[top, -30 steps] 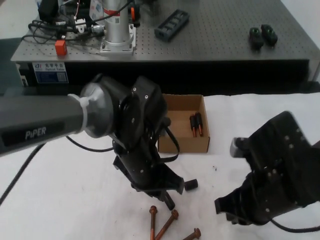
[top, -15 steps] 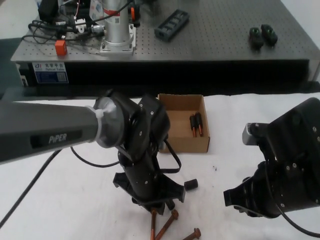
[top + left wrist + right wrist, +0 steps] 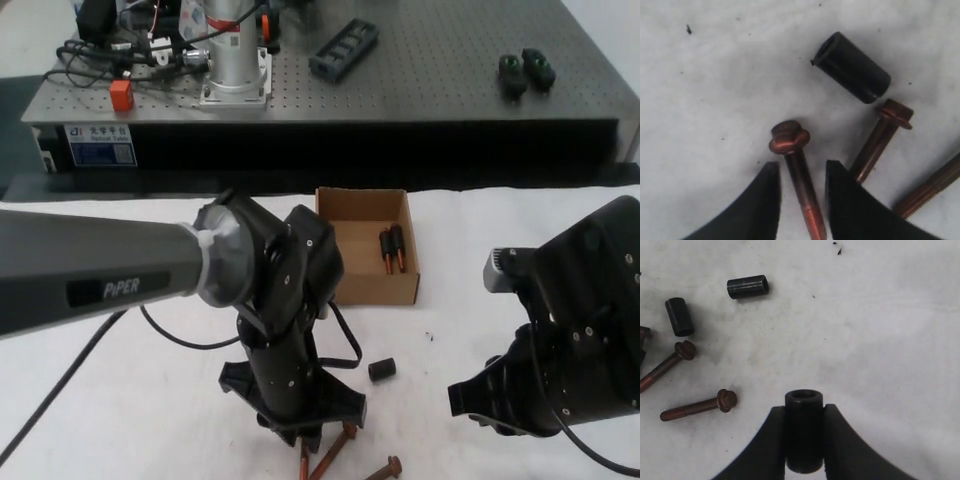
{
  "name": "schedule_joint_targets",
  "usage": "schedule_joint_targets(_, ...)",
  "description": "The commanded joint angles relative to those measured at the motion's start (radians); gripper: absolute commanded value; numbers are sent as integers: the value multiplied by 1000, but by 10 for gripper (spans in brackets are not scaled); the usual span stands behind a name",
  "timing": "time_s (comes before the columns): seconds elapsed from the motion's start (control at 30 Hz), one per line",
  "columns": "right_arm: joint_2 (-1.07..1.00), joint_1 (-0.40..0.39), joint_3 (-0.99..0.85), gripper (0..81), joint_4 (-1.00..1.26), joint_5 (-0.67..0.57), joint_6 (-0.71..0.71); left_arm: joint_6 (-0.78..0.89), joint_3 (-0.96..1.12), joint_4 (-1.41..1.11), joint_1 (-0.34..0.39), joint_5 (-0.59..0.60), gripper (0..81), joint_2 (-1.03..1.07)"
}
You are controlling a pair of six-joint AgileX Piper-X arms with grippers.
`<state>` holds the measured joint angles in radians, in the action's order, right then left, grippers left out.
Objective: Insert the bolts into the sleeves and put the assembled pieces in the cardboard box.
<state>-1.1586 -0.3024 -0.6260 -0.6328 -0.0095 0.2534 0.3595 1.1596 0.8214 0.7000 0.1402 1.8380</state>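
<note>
One risk: my left gripper (image 3: 802,167), narrowly open astride a bolt (image 3: 790,137) on the cloth (image 3: 715,75), may pinch the neighbouring bolt (image 3: 880,137) just beside too; my right gripper (image 3: 804,410) holds a sleeve (image 3: 803,397).

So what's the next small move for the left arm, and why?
Probably close the left gripper: its jaws sit open on either side of a bolt shank, not yet gripping it, while the right gripper holds a sleeve ready to receive it.
</note>
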Motion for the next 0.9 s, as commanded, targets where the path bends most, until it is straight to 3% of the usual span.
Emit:
schedule_joint_targets(0.0, 11, 0, -4, 34, 12, 2, -7, 30, 2, -14, 7, -1, 234, 17)
schedule_joint_targets(0.27, 11, 0, -4, 34, 12, 0, -7, 37, 2, -11, 6, -4, 223, 59)
schedule_joint_targets(0.43, 33, 0, -4, 34, 14, -3, -11, 10, 3, -47, 6, -1, 4, 42)
schedule_joint_targets(0.5, 58, 0, -4, 34, 17, -27, -48, -19, 3, -61, 6, -2, 0, 13)
schedule_joint_targets(0.7, 145, -11, -4, 34, 23, -244, -119, -21, -1, -151, 4, -56, 0, -183)
schedule_joint_targets(0.8, 172, -57, -4, 34, 85, -453, -107, -16, -57, -302, -5, -34, 0, -324)
schedule_joint_targets(0.87, 179, -115, -4, 34, 165, -507, -74, -3, -116, -416, -15, 9, 0, -409)
